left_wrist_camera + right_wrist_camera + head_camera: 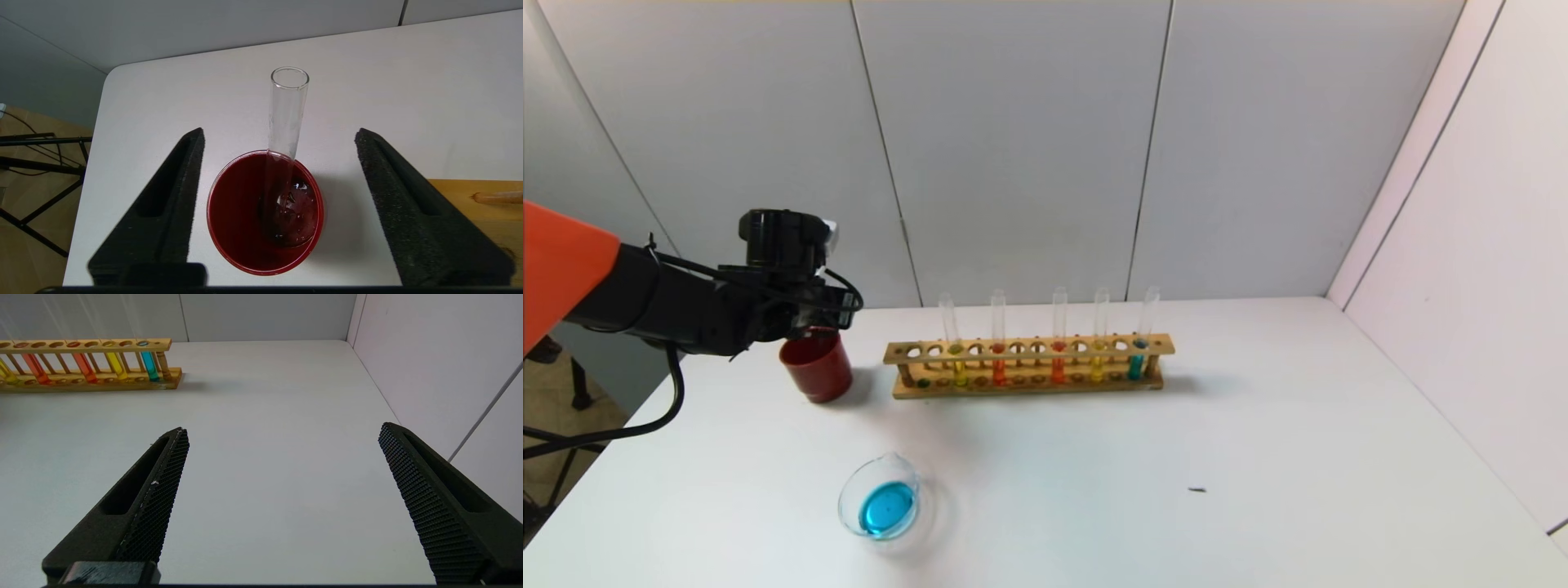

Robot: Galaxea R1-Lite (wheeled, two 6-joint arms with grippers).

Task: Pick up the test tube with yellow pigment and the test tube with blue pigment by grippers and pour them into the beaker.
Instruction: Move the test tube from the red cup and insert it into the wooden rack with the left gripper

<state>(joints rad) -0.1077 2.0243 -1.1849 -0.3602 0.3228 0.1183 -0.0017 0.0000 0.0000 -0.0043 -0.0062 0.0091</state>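
My left gripper (810, 314) hangs open just above the dark red cup (817, 367); in the left wrist view its jaws (280, 134) stand wide on either side of the cup (229, 220). An empty clear test tube (286, 110) leans inside the cup, touched by neither finger. A tube with bright cyan liquid stands at the right end of the rack. The beaker (880, 500) sits near the table's front left and holds cyan-blue liquid. The test tube with pale yellow pigment (958, 369) stands at the left of the wooden rack (1029, 349). My right gripper (282, 430) is open and empty over bare table, outside the head view.
The rack also holds an orange, a red-orange and a golden-yellow (1097, 367) tube. A small dark speck (1197, 490) lies on the table at front right. White walls close the back and right side; the table's left edge is near the cup.
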